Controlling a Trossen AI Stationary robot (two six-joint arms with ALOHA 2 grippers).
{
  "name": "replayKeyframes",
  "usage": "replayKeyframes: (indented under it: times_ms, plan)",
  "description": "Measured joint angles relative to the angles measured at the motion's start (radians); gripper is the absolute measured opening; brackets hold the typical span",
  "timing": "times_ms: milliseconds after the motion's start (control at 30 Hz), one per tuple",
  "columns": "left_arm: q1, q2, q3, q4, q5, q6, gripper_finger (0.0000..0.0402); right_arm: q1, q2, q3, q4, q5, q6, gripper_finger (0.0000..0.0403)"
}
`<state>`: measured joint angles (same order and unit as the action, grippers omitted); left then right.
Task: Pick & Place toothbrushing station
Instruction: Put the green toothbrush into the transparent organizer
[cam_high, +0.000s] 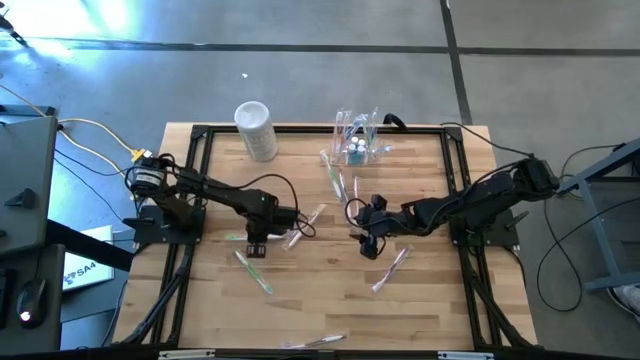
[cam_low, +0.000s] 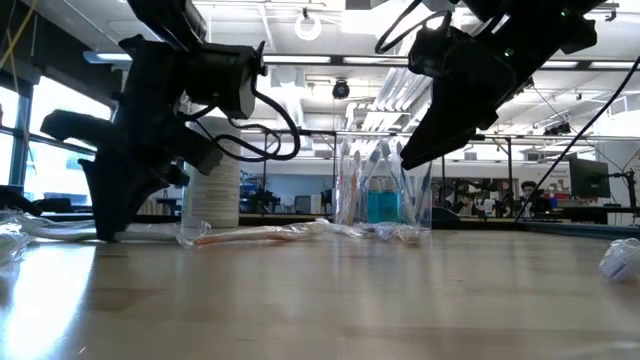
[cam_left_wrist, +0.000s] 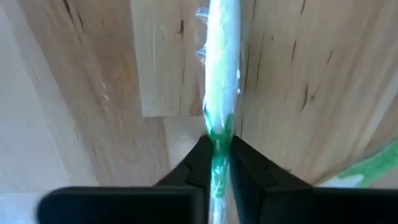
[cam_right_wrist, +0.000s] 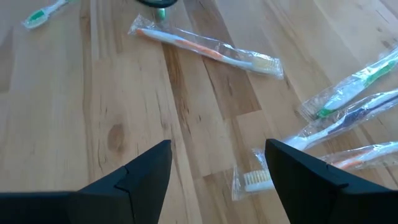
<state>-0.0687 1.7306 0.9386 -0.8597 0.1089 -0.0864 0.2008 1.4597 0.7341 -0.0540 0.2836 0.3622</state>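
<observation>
My left gripper (cam_high: 255, 245) points straight down at the table's left middle. It is shut on a green-and-white toothbrush in a clear wrapper (cam_left_wrist: 222, 56) that lies flat on the wood. My right gripper (cam_high: 368, 240) hangs open above the table's middle. Nothing is between its fingers (cam_right_wrist: 217, 146), and wrapped toothbrushes lie below and beyond them. The toothbrushing station (cam_high: 357, 138), a clear box with toothbrushes standing in it, sits on its base at the far edge. It also shows in the low view (cam_low: 380, 195). My left gripper pinches the toothbrush's green stretch (cam_left_wrist: 217, 132) between its two fingers, one on each long side. The fingers come from above and point down. The toothbrush lies on the table, its white part running out past the fingertips.
A whitish cylindrical container (cam_high: 255, 128) stands at the far left of the table. Several wrapped toothbrushes lie loose: an orange one (cam_right_wrist: 205, 50) between the arms, one nearer the front left (cam_high: 253, 272), one front of centre (cam_high: 390, 268). Black frame rails (cam_high: 200, 150) border the table.
</observation>
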Motion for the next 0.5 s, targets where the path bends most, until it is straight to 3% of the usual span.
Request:
replayKeyframes:
  times_ms: [200, 500]
  plan:
    - [-0.023, 0.003, 0.051, -0.076, -0.097, 0.003, 0.0007, 0.0, 0.0, 0.0, 0.006, 0.0, 0.0, 0.0252]
    - [-0.18, 0.01, 0.349, -0.602, -0.772, -0.098, 0.0002, -0.025, -0.018, 0.0, 0.023, 0.033, 0.089, 0.0252]
